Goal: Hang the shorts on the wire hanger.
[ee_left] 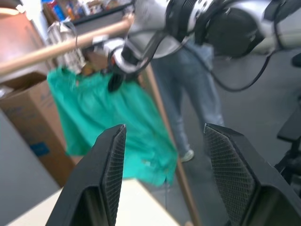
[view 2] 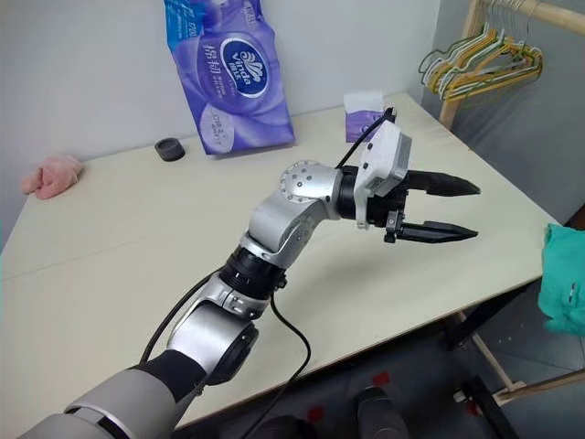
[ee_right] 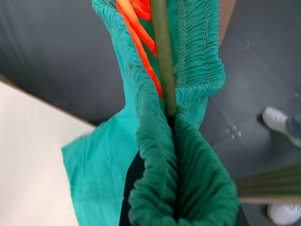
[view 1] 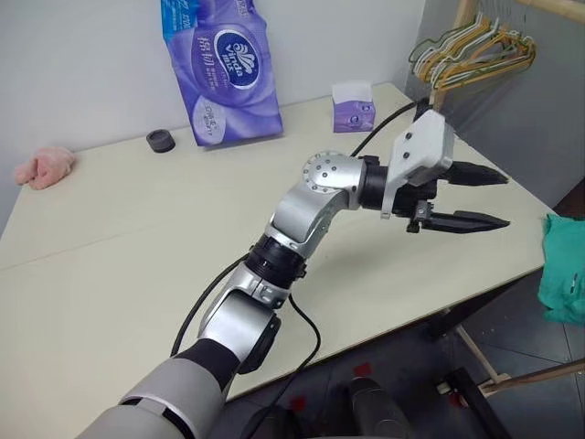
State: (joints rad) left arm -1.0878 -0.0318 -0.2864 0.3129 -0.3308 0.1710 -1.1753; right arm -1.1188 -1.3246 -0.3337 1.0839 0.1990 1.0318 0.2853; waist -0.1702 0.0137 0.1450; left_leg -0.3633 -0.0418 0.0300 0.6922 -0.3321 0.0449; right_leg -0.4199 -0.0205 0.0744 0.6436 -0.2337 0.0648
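Observation:
The teal-green shorts (view 1: 567, 270) hang off the table's right side, past its edge. In the left wrist view my right gripper (ee_left: 115, 80) is shut on the top of the shorts (ee_left: 108, 122). Close up in the right wrist view, the gathered waistband (ee_right: 188, 188) bunches around an olive wire of the wire hanger (ee_right: 161, 56), with an orange cord (ee_right: 136, 33) beside it; the cloth hides my right gripper's fingers. My left gripper (view 1: 505, 198) is open and empty. It hovers level above the table's right edge and points toward the shorts, still apart from them.
On the cream table (view 1: 137, 274) stand a purple tissue pack (view 1: 219, 73), a small tissue box (view 1: 353, 105), a black roll (view 1: 160, 140) and a pink cloth lump (view 1: 46, 166). Bunched hangers (view 1: 475, 50) hang on a wooden rack. A person's legs (ee_left: 188, 94) stand behind the shorts.

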